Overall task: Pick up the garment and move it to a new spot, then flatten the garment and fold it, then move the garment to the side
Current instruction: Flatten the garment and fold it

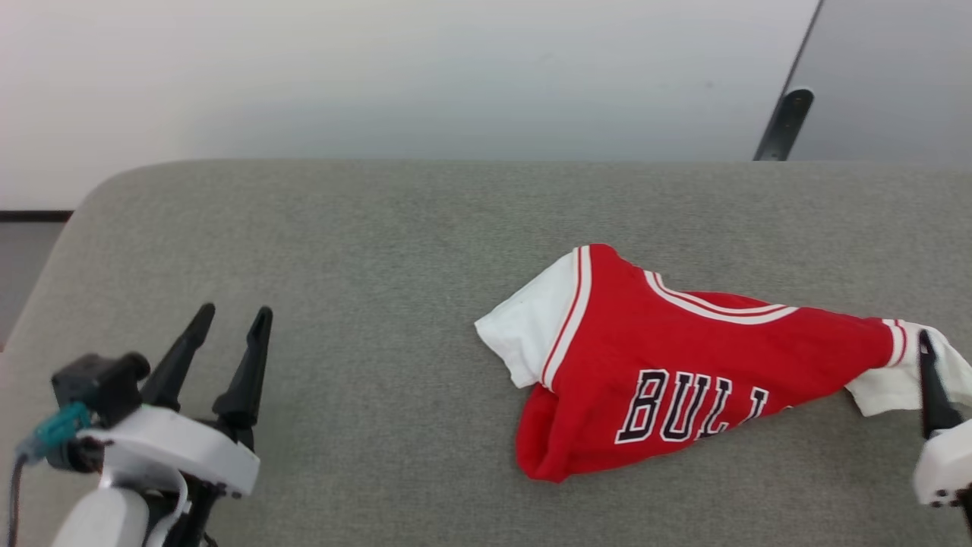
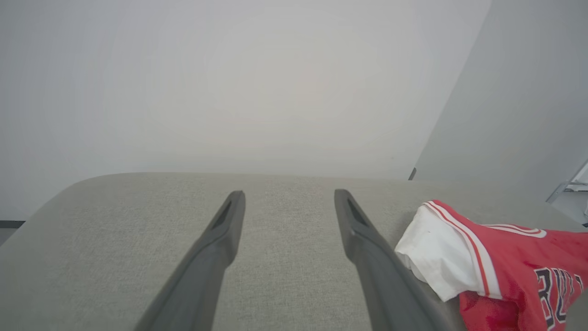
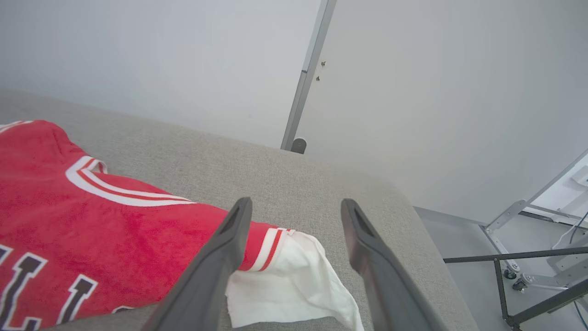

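The garment [image 1: 683, 365], a red shirt with white short sleeves and black lettering, lies rumpled on the grey cushioned surface [image 1: 380, 243] at the centre right. Its lower part is bunched and folded under. My left gripper [image 1: 231, 319] stands open at the lower left, well apart from the garment [image 2: 496, 257], with nothing between its fingers. My right gripper [image 3: 296, 207] is open above the white right sleeve [image 3: 289, 285], whose cloth lies between and below the two fingers. One dark finger [image 1: 932, 384] of it rises at the right edge of the head view.
The surface's rounded far edge meets a pale wall [image 1: 380, 76]. A dark post [image 1: 782, 125] stands behind the surface at the right. Metal frame legs [image 3: 519, 257] and floor lie beyond the surface's right edge. Bare cushion stretches between my left gripper and the garment.
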